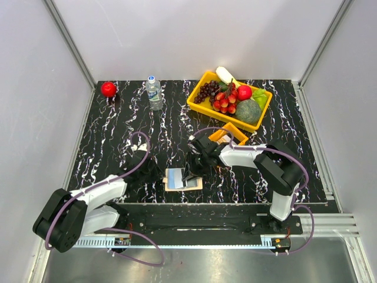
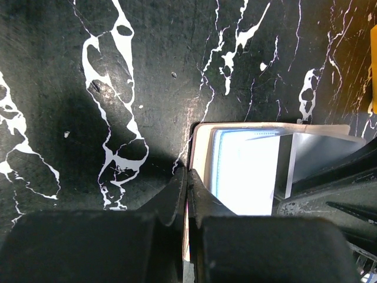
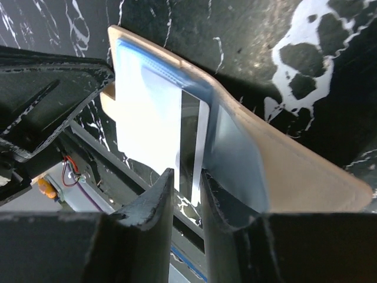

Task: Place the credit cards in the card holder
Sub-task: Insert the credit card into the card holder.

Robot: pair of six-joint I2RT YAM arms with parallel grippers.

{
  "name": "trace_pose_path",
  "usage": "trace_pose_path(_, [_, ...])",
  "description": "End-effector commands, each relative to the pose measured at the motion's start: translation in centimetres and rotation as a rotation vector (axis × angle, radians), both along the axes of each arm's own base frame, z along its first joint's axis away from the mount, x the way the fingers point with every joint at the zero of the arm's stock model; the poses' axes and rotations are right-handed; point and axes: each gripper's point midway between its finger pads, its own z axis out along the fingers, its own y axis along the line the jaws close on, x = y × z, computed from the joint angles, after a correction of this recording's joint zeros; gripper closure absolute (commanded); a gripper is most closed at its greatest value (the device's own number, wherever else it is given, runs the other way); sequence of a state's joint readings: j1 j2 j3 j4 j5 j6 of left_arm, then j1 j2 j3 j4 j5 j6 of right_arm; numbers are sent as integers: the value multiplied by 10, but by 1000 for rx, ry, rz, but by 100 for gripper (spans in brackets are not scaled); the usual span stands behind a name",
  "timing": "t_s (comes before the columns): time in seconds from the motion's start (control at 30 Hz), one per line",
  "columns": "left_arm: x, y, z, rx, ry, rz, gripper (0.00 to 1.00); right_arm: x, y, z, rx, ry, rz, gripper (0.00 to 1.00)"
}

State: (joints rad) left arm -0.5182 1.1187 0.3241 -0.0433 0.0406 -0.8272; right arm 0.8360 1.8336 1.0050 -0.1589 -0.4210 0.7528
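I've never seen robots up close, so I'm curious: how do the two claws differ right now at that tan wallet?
The left gripper's jaws are pressed together on the card holder's edge; the right gripper's jaws stand slightly apart, with a grey card showing between them. Seen from above, the left gripper sits at the holder's left side, the right gripper at its right. Both have black fingers.

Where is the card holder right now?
In the top view the card holder lies near the table's front edge, centre, the left hand pinching its left side, the right hand over it.
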Motion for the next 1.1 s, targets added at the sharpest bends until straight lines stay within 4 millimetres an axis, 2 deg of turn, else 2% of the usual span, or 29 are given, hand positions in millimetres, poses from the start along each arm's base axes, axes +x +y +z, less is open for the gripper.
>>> trace_pose_path(0.0, [-2,0,-3,-1,-4,14,100,-3,23,32,110,-26,57,70])
trace_pose_path(0.23, [-2,-2,-1,-16,-11,22,100,-7,33,31,117,-4,68,73])
trace_pose_path(0.4, [-2,-3,0,-19,-14,18,100,-12,39,26,112,6,81,66])
trace_pose_path(0.87, [-1,-7,7,-38,-36,12,100,-2,45,15,92,-8,59,66])
trace_pose_path(1.07, [2,-5,15,-50,-69,29,100,12,39,11,32,-74,44,65])
